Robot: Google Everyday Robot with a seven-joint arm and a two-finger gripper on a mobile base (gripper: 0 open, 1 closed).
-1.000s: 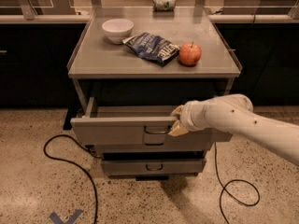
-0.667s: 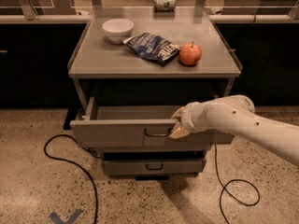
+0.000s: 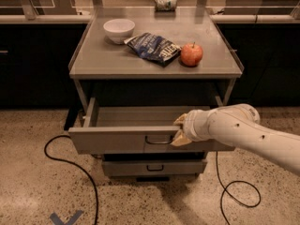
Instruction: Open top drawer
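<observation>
The top drawer of the grey metal cabinet is pulled partly out and shows its grey inside. Its small dark bail handle sits at the centre of the front. My gripper is at the front panel just right of the handle. One fingertip is over the top rim and the other is on the front face by the handle's right end. It is clamped on the panel. My white arm comes in from the right.
A narrower lower drawer is closed beneath. On the cabinet top are a white bowl, a chip bag, an apple and a can. Black cables lie on the floor on both sides.
The top drawer has slid a little further out toward the camera, and my gripper has moved with it.
</observation>
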